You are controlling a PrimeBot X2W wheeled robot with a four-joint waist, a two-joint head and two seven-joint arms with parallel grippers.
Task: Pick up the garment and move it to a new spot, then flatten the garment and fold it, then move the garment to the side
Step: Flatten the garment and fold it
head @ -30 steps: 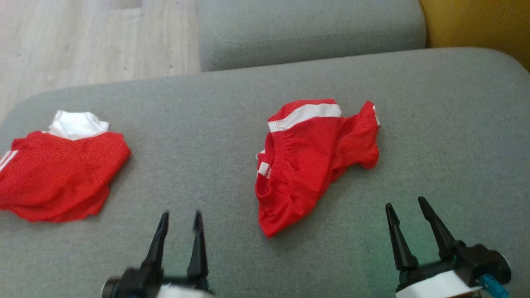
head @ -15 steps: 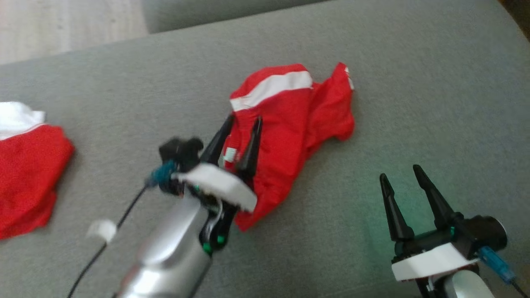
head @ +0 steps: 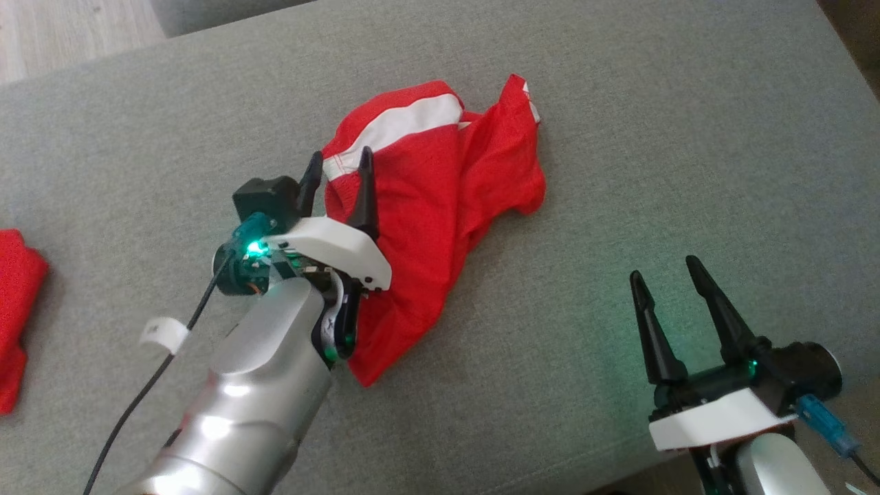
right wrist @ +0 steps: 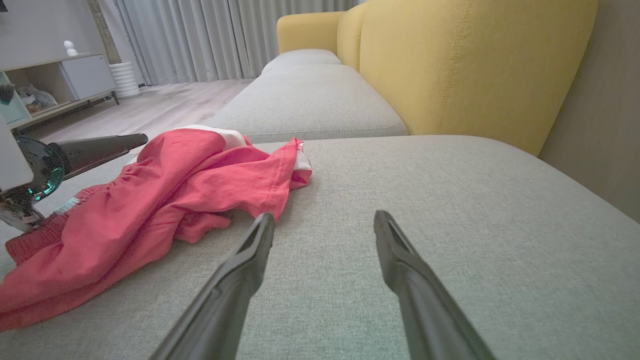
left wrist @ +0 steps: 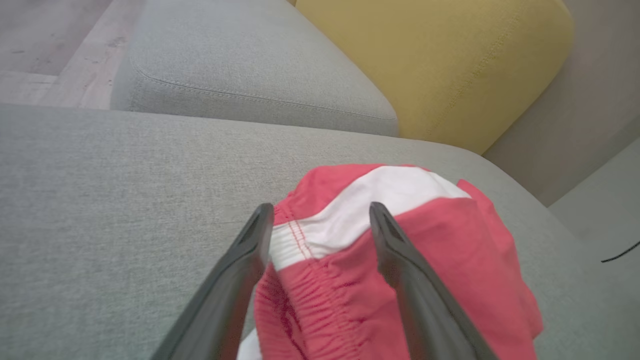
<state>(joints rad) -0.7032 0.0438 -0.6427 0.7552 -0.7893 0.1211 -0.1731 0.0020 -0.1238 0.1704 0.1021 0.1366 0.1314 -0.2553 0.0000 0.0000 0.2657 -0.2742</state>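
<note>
The garment (head: 440,199) is a crumpled pair of red shorts with a white stripe, lying in the middle of the grey sofa seat. My left gripper (head: 340,161) hovers open over its left edge near the waistband. Seen from the left wrist, the gripper (left wrist: 320,215) has its fingers on either side of the garment (left wrist: 425,240) by the white stripe, with no grip on the cloth. My right gripper (head: 663,268) stands open at the lower right, apart from the shorts. From the right wrist, that gripper (right wrist: 325,217) points over bare cushion, with the garment (right wrist: 165,195) to its left.
Another red garment (head: 17,316) lies at the far left edge of the seat (head: 687,137). A second grey cushion (right wrist: 310,100) and a yellow backrest (right wrist: 465,70) lie beyond. Wooden floor (head: 62,27) shows at the top left.
My left arm has reached forward from the lower edge to the shorts' left side. The head camera has tilted and turned, shifting the whole picture. The right gripper has shifted slightly.
</note>
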